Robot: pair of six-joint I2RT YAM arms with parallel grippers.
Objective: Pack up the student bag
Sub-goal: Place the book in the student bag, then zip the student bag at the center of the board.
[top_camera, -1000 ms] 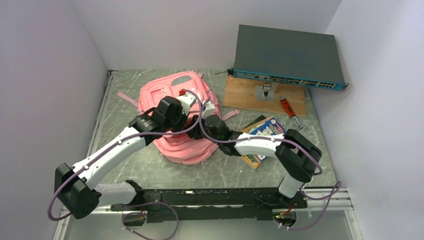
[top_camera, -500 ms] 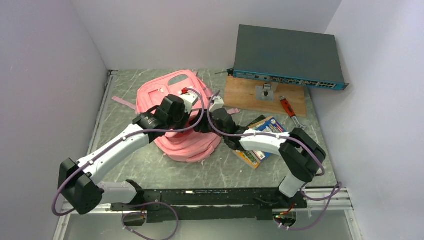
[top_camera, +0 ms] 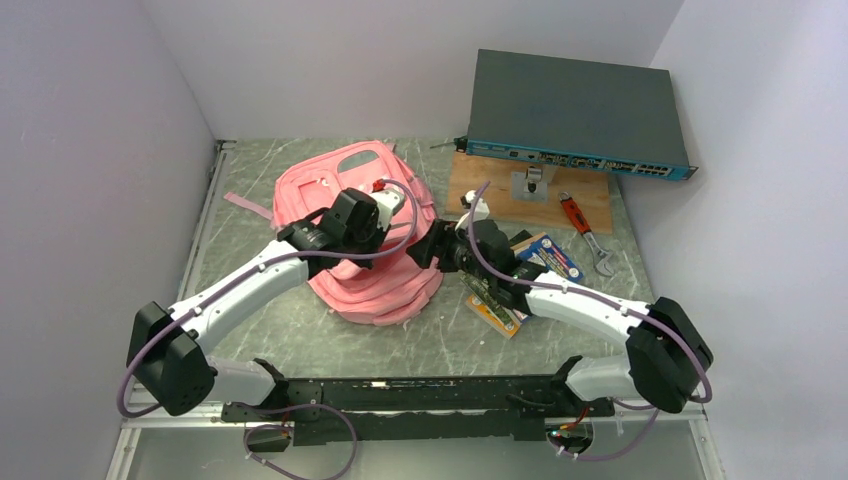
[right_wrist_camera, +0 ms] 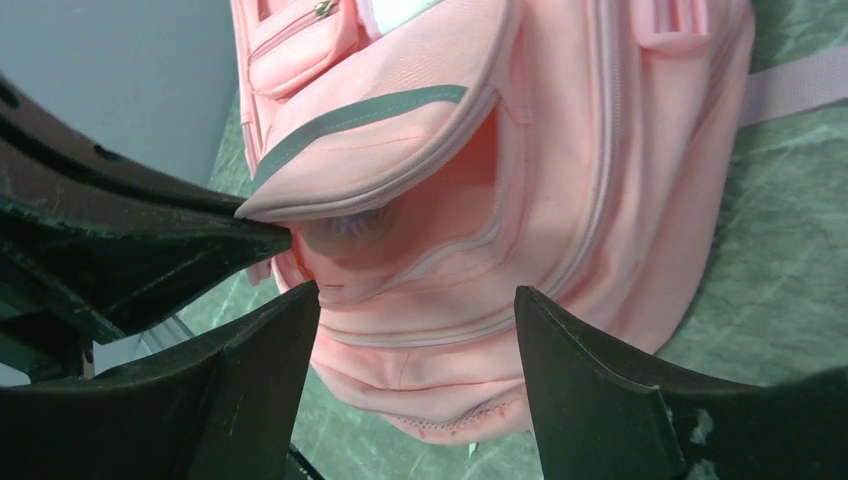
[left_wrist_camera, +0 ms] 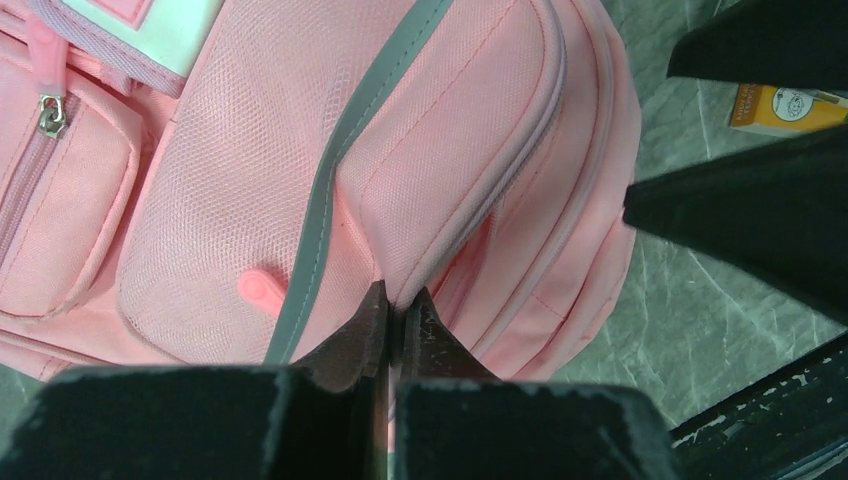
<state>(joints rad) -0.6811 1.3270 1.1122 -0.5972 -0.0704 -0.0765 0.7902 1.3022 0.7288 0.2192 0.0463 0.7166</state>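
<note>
Pinching the student bag (left_wrist_camera: 250, 180) by its pocket edge was my left gripper (left_wrist_camera: 396, 303). My right gripper (right_wrist_camera: 415, 295) stood spread before it.

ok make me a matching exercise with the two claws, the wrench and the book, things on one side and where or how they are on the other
1 left claw
2 right claw
3 wrench
4 book

a open, facing the student bag's gaping pocket
b lying just right of the student bag
c shut on the pocket's edge
d lying over the wooden board's near edge

Pairs: 1-c, 2-a, 3-d, 4-b
</note>
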